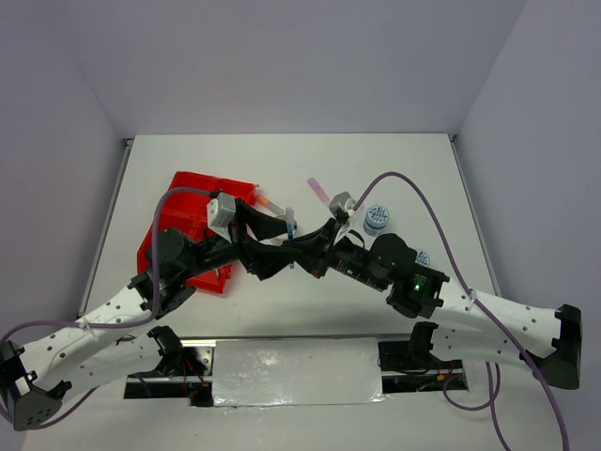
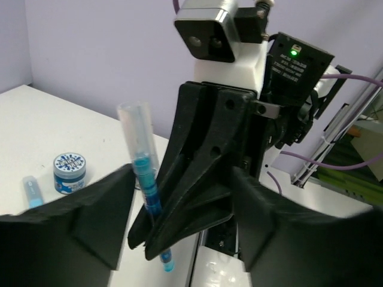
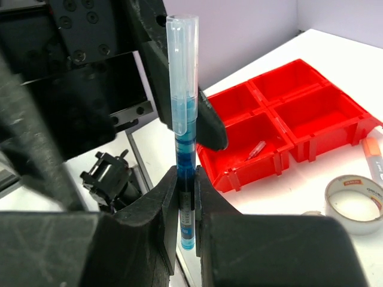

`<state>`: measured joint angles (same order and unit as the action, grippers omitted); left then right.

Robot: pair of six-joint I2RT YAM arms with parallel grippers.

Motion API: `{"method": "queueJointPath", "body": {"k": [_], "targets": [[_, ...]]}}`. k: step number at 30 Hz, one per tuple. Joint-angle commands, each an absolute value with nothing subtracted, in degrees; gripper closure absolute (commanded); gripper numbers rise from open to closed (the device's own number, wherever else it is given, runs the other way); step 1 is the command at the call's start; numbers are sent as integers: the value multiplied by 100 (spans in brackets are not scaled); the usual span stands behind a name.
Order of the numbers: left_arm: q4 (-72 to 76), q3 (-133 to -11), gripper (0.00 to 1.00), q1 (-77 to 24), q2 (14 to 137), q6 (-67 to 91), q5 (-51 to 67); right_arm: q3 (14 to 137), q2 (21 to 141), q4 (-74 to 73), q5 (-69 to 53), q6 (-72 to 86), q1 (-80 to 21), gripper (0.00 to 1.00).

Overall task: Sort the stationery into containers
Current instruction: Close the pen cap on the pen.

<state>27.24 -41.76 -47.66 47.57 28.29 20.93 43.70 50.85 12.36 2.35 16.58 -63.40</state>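
Though a tape ring (image 3: 338,209) beside the tray (image 3: 326,143) carries a line of small red print, it is too small to read, and the blue-white jar (image 2: 70,172) shows only a pattern on its top, no words I can make out. Both arms reach in from the near edge and meet over the middle of the table (image 1: 282,160), elbows bent, wrists nose to nose, a green lamp (image 2: 293,52) lit on the right one. Seen from its own camera, the right gripper (image 3: 185,197) is clamped on the lower part of a pen (image 3: 182,89), its two black fingers pressed against the barrel from either side. The left gripper (image 2: 182,179) stands with its fingers spread wide, the pen and the right fingers between them, and it grips nothing. Upright in that hold, the pen has a deep blue barrel and a long clear cap pointing up; it is above the table just right of the tray, not in any compartment. Bright red and split into four, the tray has one small pale piece (image 3: 256,149) in a near compartment. An orange-tipped pen (image 3: 372,156) lies just beside it, a pink stick (image 1: 319,191) farther back, and a light-blue stick (image 2: 31,192) near the jar.
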Motion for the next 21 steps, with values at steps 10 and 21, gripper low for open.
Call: {"method": "queueJointPath", "body": {"k": [10, 21], "targets": [[2234, -4737, 1, -4808, 4623, 2260, 1442, 4649, 5265, 1283, 88, 1503, -6337, 100], [1644, -5282, 16, -4799, 4904, 1978, 941, 4763, 5265, 1134, -88, 1494, -6346, 100]]}}
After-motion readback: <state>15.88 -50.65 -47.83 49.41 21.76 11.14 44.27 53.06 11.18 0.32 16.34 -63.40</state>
